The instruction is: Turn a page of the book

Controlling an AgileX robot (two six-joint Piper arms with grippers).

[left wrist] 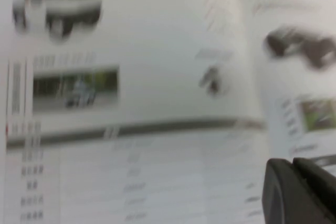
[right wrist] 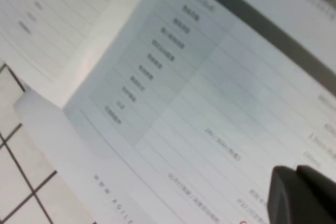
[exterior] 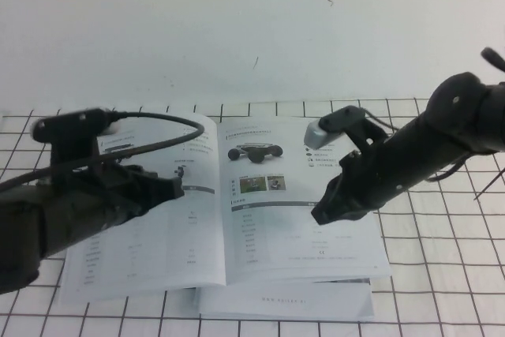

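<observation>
The book lies open and flat on the grid table. Its left leaf, the page, shows a black flat-topped vehicle, a greenish photo and a table in the left wrist view. The right leaf shows a low black rounded vehicle. My left gripper is over the page near the gutter, shut and empty; it also shows in the left wrist view. My right gripper is low over the right leaf's table, shut and empty, as its wrist view shows. I cannot tell whether either gripper touches the paper.
The white table with black grid lines runs around the book. A white wall stands behind. The book's bottom edge and lower pages lie near the table's front. A cable loops over the left arm.
</observation>
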